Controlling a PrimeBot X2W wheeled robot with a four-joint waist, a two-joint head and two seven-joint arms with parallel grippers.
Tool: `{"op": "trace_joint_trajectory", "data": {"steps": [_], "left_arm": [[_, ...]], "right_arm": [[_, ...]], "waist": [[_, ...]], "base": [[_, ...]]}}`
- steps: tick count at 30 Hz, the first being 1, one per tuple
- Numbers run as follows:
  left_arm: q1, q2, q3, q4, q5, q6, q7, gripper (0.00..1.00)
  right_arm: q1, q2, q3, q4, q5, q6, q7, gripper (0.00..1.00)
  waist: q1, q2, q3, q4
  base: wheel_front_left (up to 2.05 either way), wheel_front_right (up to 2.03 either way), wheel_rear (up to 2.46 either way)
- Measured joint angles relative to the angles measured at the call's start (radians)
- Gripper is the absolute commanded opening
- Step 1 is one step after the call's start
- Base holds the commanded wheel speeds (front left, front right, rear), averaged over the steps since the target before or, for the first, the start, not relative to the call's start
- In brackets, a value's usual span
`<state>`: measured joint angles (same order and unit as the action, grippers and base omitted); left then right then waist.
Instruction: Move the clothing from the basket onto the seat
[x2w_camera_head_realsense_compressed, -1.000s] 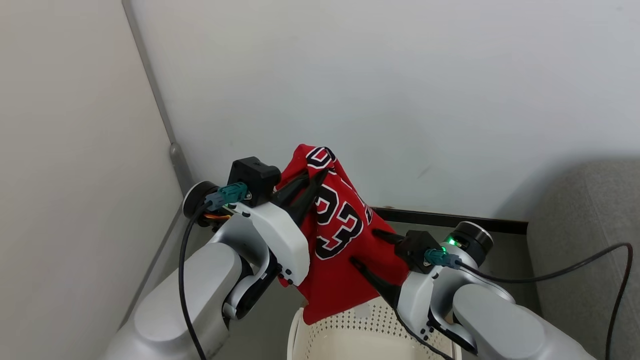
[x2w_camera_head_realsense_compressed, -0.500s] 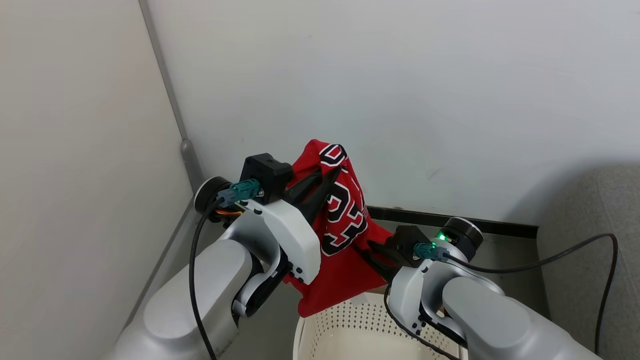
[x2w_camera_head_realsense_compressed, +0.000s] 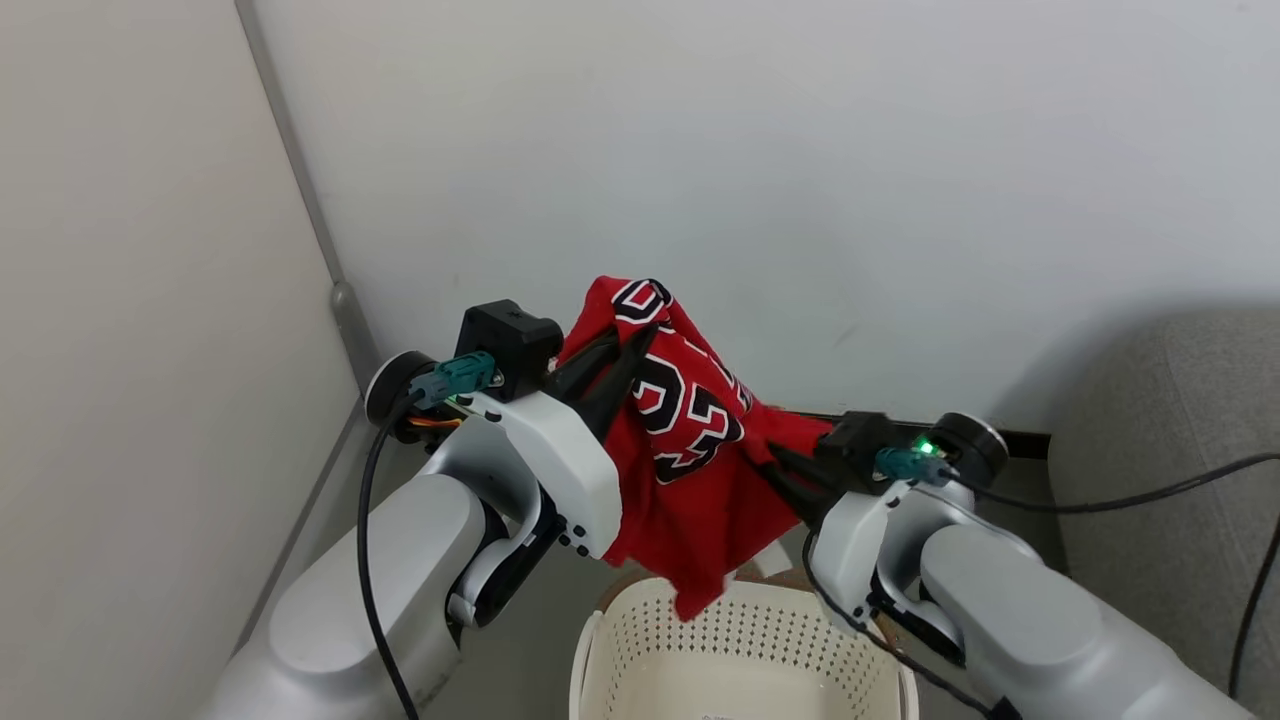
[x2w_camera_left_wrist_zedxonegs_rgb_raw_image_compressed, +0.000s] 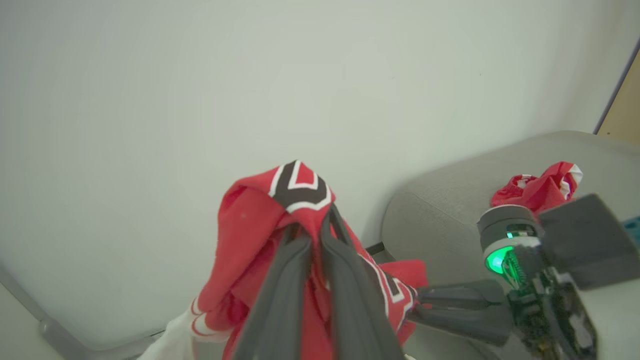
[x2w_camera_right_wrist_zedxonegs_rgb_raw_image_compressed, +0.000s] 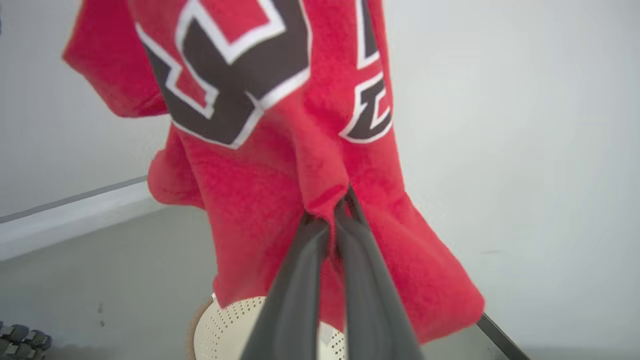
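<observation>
Carry in hand: left gripper (x2w_camera_head_realsense_compressed: 636, 340) and right gripper (x2w_camera_head_realsense_compressed: 772, 462) clamp the red black-numbered jersey (x2w_camera_head_realsense_compressed: 700, 505) above a cream perforated plastic basket (x2w_camera_head_realsense_compressed: 760, 640), which next probably needs swinging right to the grey fabric sofa (x2w_camera_head_realsense_compressed: 1150, 400).

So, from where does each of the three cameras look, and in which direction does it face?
Head view: high on the robot, facing down at the wall; pale forearms show, left gripper and right gripper shut on the red jersey above the basket.
Left wrist view: looks along its own fingers toward the wall and grey sofa; the right gripper shows too.
Right wrist view: looks along its own fingers at the jersey, basket below.
All three share the jersey.
</observation>
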<state>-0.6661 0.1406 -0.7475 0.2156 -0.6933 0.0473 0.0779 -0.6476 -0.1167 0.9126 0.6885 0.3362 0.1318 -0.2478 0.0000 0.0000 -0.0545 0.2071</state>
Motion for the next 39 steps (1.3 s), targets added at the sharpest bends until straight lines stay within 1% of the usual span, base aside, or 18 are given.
{"op": "trace_joint_trajectory", "data": {"steps": [1,2,3,7,8,9,10,12,19,27,30,39], "left_arm": [[0.002,0.004,0.004,0.003,-0.001,0.003,-0.001,0.05],[0.002,0.004,0.004,0.003,-0.001,0.003,-0.001,0.08],[0.003,0.006,0.006,0.005,-0.002,0.004,-0.001,0.15],[0.02,0.006,0.009,0.009,-0.011,0.004,-0.01,0.47],[0.024,0.006,0.009,0.011,-0.011,0.004,-0.01,0.8],[0.026,0.005,0.008,0.012,-0.012,0.004,-0.011,1.0],[0.03,0.002,0.008,0.013,-0.017,0.004,-0.019,1.0],[0.035,-0.006,0.007,0.013,-0.019,0.004,-0.024,1.0],[0.043,-0.019,-0.004,0.013,-0.02,-0.006,-0.045,1.0],[0.054,-0.032,-0.019,0.013,-0.02,-0.016,-0.071,1.0],[0.065,-0.039,-0.027,0.013,-0.02,-0.033,-0.08,1.0],[0.079,-0.05,-0.043,0.013,-0.021,-0.051,-0.102,1.0]], "right_arm": [[0.0,-0.019,-0.035,-0.018,0.007,0.0,0.0,0.0],[0.0,-0.019,-0.035,-0.018,0.007,0.0,0.0,0.0],[0.0,-0.028,-0.055,-0.032,0.009,0.0,0.0,0.0],[0.0,-0.065,-0.14,-0.086,0.01,0.0,0.0,0.0],[0.001,-0.076,-0.161,-0.1,0.01,0.0,0.0,0.0],[0.001,-0.087,-0.18,-0.109,0.008,0.0,0.0,0.0],[0.002,-0.109,-0.217,-0.131,0.0,0.0,0.0,0.0],[0.003,-0.131,-0.255,-0.151,-0.015,0.0,0.0,0.0],[0.008,-0.186,-0.359,-0.217,-0.053,0.0,0.0,0.0],[0.081,-0.252,-0.434,-0.255,-0.09,0.0,0.0,0.0],[0.116,-0.268,-0.463,-0.268,-0.09,0.0,0.0,0.0],[0.181,-0.302,-0.539,-0.319,-0.091,0.0,0.0,0.0]], "waist": [[0.0,0.0,0.001,-0.008],[0.0,0.0,0.001,-0.008],[0.0,0.0,0.001,-0.013],[0.0,0.0,0.002,-0.033],[0.0,0.0,0.003,-0.039],[0.0,0.0,0.003,-0.045],[0.0,0.0,0.003,-0.057],[0.0,0.0,0.004,-0.07],[0.0,0.0,0.006,-0.117],[0.0,0.0,0.007,-0.173],[0.0,0.0,0.006,-0.195],[0.0,0.0001,0.003,-0.265]], "base": [[0.0,0.0,0.0],[0.0,0.0,0.0],[0.0,0.0,0.0],[0.0,0.0,0.0],[0.0,0.0,0.0],[0.0,0.0,0.0],[0.0,0.0,0.0],[0.0,0.0,0.0],[0.0,0.0,0.0],[0.0,0.0,0.0],[0.0,0.0,0.0],[0.0,0.0,0.0]]}}
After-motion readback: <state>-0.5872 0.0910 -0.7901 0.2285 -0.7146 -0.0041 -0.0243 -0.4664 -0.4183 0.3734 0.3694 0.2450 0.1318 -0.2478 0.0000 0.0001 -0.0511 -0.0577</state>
